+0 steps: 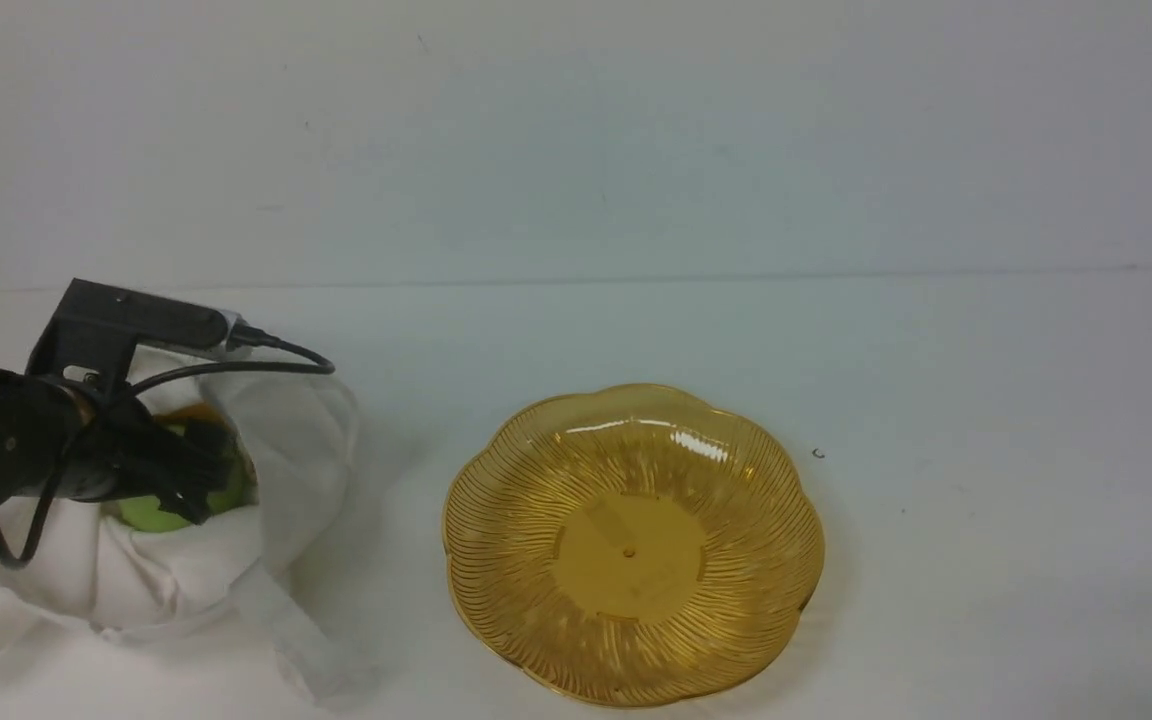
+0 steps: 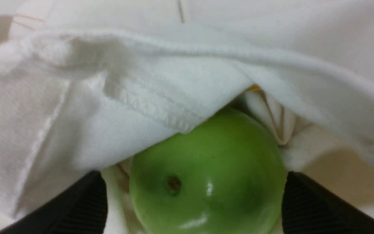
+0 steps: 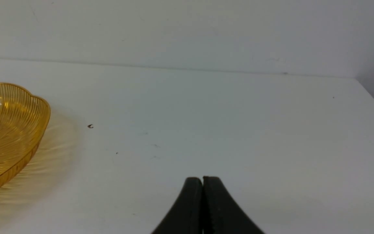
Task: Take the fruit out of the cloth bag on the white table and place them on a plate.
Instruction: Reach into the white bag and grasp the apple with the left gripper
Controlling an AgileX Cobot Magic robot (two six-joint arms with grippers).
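Front view first: the green apple (image 1: 158, 515) sits in the mouth of the cloth bag (image 1: 176, 570), over by the left edge of the white surface (image 1: 986, 480). Beside it, farther from me, a bit of orange fruit (image 1: 198, 412) peeks out. The left hand (image 1: 198, 490) reaches over the apple and covers a good part of it.

I can't make out any brand or label, and there's no writing I can read on the bag or the plate.

Much of the bag's inside is hidden by the left arm (image 1: 16, 430) and the folds, and the near side of the apple runs out of the left wrist picture. Only a sliver of the orange piece shows there between folds, too little to say what fruit it is.

That left wrist view gives what the front one doesn't: the apple's dark dimple, and the left hand spread, its fingers (image 2: 86, 201) on either side of the apple. Whether they touch it, I can't tell.

Farther along, near the middle of the surface's near edge, lies the amber plate (image 1: 636, 560), with nothing on it. Only the right wrist view shows the right hand (image 3: 202, 182), clenched on nothing, and the surface's right edge.
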